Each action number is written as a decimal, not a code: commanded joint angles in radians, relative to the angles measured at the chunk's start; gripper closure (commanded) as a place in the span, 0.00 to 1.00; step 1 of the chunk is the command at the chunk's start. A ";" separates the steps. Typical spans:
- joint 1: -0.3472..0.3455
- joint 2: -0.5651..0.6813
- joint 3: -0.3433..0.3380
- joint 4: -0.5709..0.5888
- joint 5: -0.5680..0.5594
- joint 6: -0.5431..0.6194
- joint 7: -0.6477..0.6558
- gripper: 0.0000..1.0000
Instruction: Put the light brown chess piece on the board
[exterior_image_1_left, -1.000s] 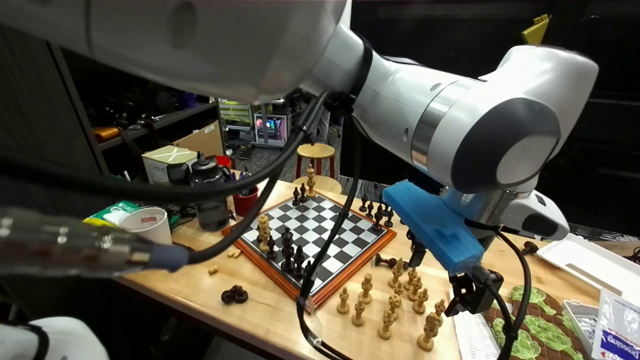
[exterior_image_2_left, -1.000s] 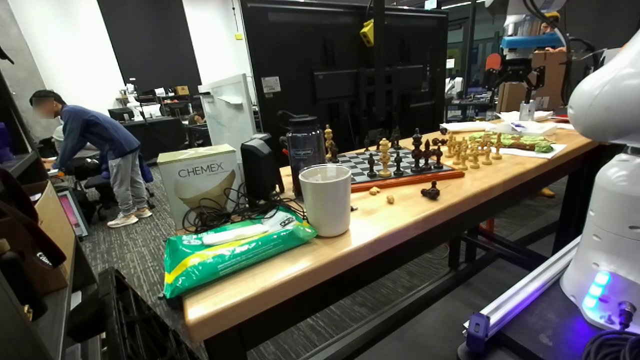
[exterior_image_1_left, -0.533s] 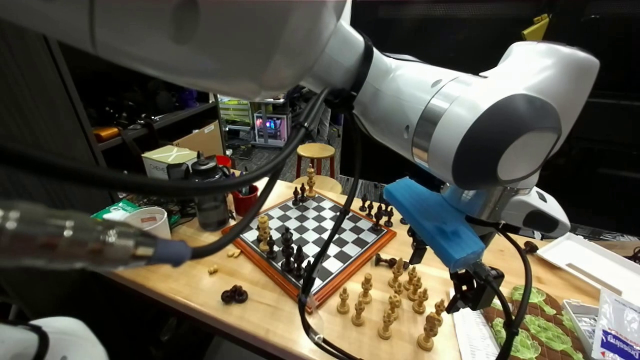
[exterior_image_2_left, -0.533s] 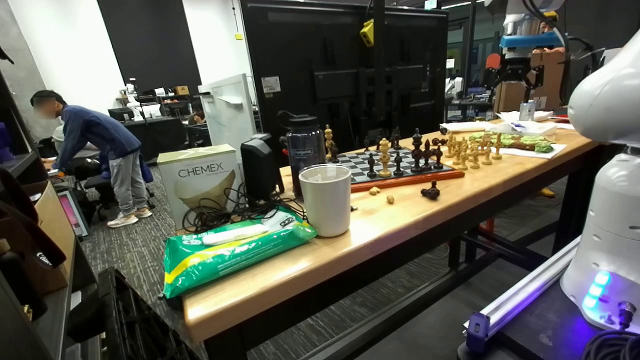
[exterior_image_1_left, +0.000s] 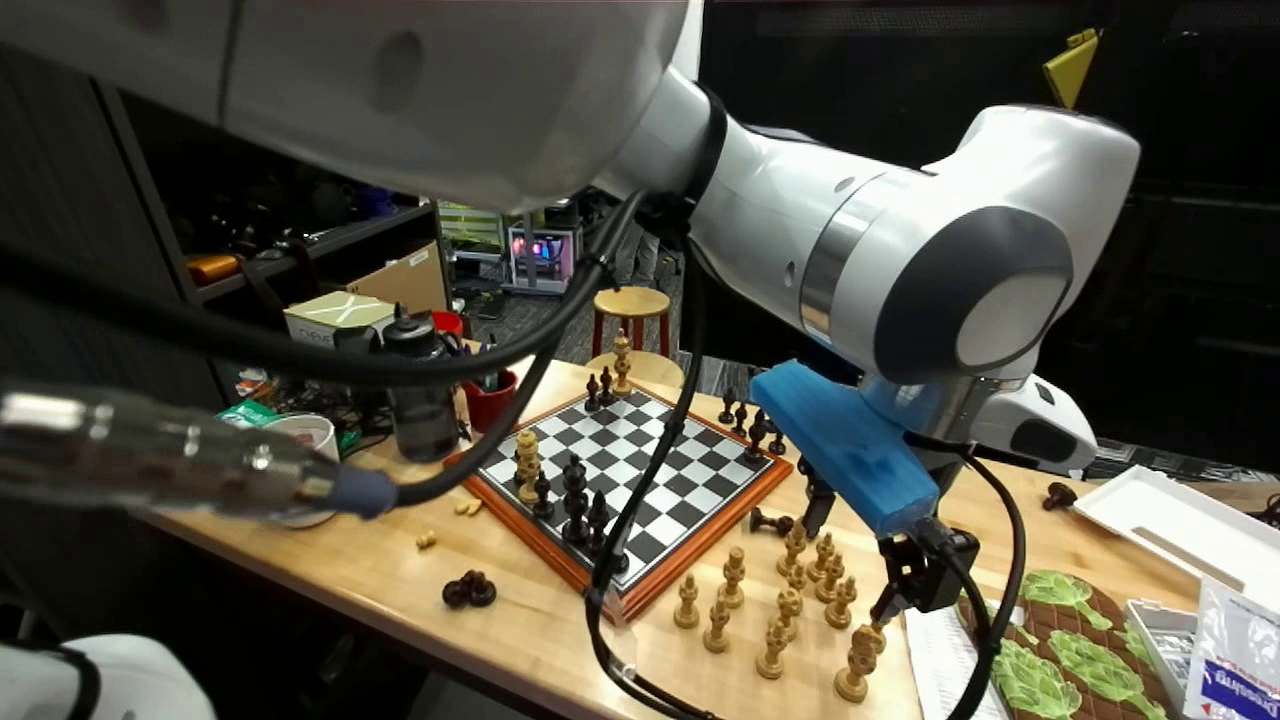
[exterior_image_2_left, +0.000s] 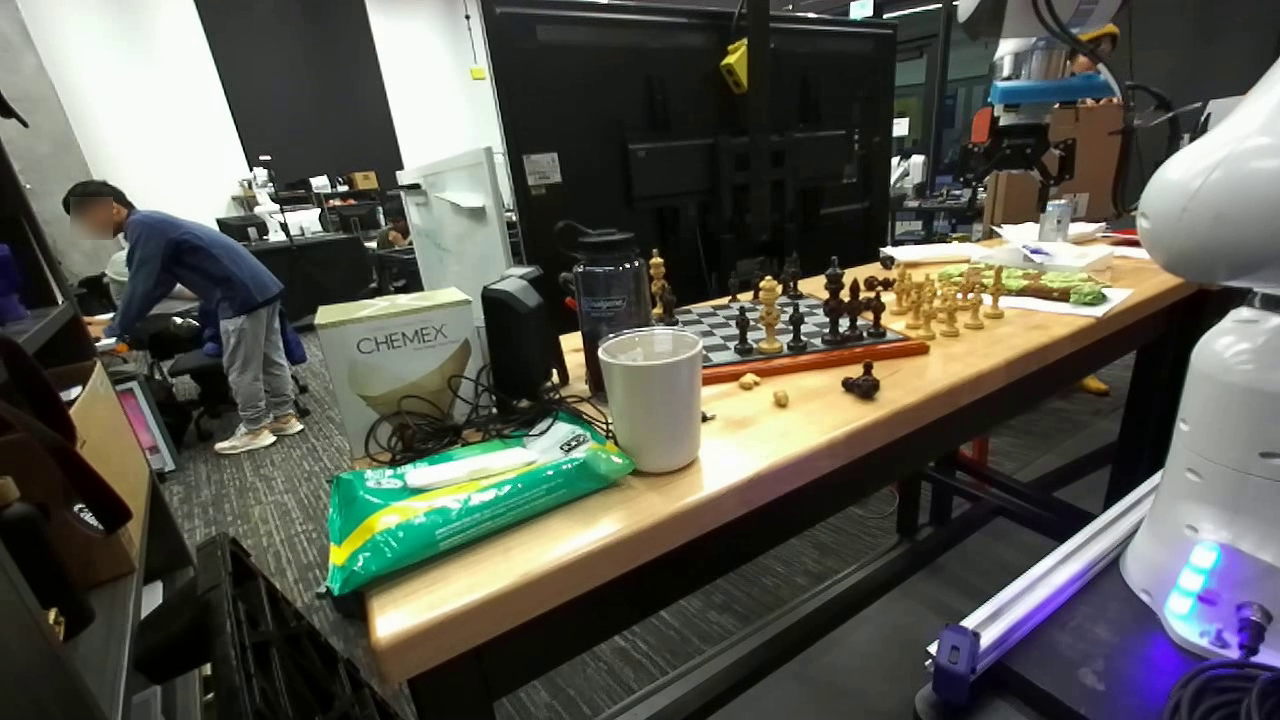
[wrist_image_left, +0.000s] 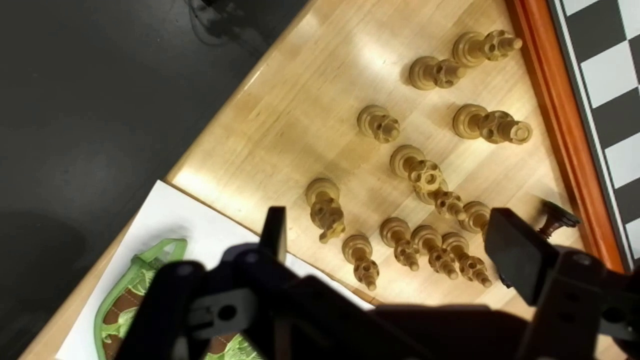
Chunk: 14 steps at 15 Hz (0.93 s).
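wrist view: gripper (wrist_image_left: 395, 242) hangs spread above light brown pieces (wrist_image_left: 426, 175), a dark piece (wrist_image_left: 553, 221) lying beside the board (wrist_image_left: 609, 115).

One chessboard (exterior_image_1_left: 622, 465) sits on one desk (exterior_image_2_left: 770, 430). In the wrist view twelve light brown pieces (wrist_image_left: 492, 125) stand off the chessboard; in both exterior views two more light brown pieces (exterior_image_1_left: 528, 468) stand on it. At least three dark pieces (exterior_image_1_left: 772, 521) lie on the desk; how many dark ones stand cannot be told exactly. Also in view are one white mug (exterior_image_2_left: 650, 405), one bottle (exterior_image_2_left: 608, 290), one Chemex box (exterior_image_2_left: 400, 360), one green packet (exterior_image_2_left: 470, 505) and one red pen cup (exterior_image_1_left: 486, 408).
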 joint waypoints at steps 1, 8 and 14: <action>0.001 0.021 0.003 0.007 -0.017 0.044 0.003 0.00; -0.005 0.092 -0.049 0.034 0.026 0.140 -0.110 0.00; -0.011 0.139 -0.064 0.064 0.026 0.098 -0.103 0.00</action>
